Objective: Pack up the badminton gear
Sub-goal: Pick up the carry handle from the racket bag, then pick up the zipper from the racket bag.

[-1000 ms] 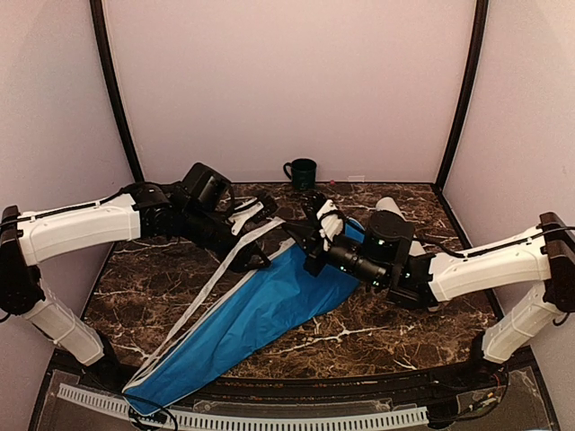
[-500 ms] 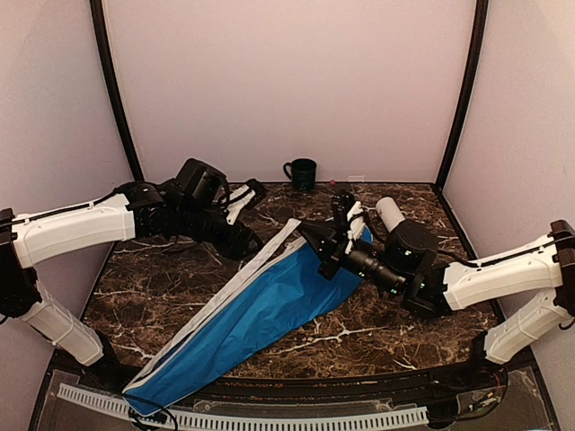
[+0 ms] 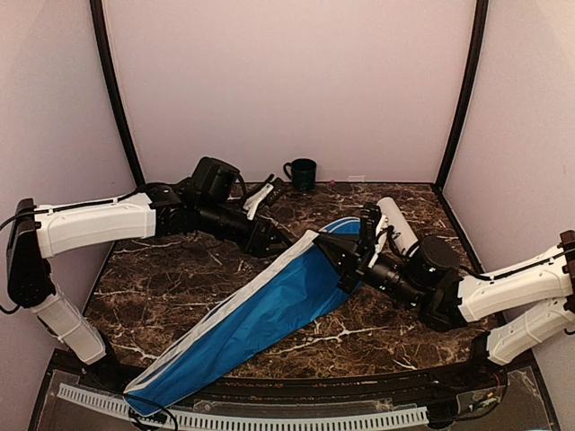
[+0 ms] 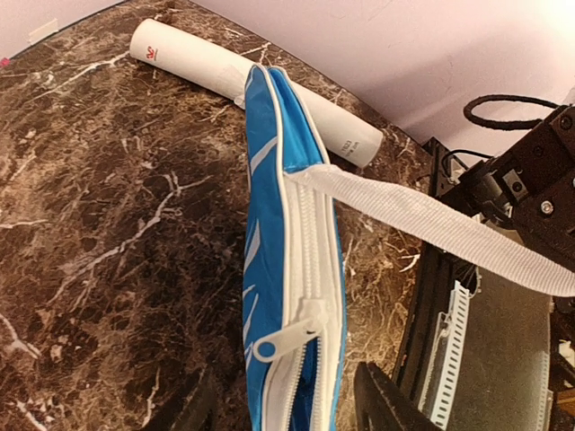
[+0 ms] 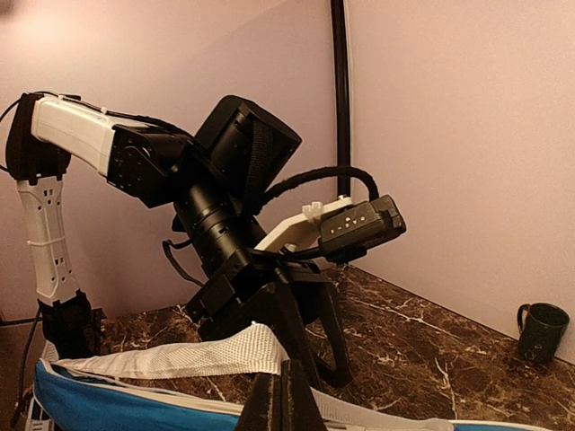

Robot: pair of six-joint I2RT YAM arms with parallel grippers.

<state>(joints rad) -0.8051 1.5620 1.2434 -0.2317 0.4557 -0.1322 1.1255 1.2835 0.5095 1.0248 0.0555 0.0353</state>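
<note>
At the middle of the tabletop (image 3: 180,269) you have the blue cover (image 3: 260,314) lying slantwise, its narrow end at the near left edge and its wide end toward the back right. Your right claw (image 3: 346,260) is pressed fully closed on the cover's white webbing strap; its wrist view shows the two fingers tight together on the strap.

Your left claw (image 3: 277,241) sits just beside the cover's upper edge, near the wide end and close to the right claw. It is about half spread and grips nothing. In its wrist view the zippered edge runs up between the two fingers, and the white zip pull (image 4: 283,334) lies just ahead of them. You cannot tell from here whether the fabric brushes either finger.

The white webbing strap (image 4: 431,224) leaves the rim and slants off to one side. The long white tube (image 3: 395,224) lies just behind the wide end, beside your right arm. The dark green mug (image 3: 301,172) stands at the back wall, well apart.
</note>
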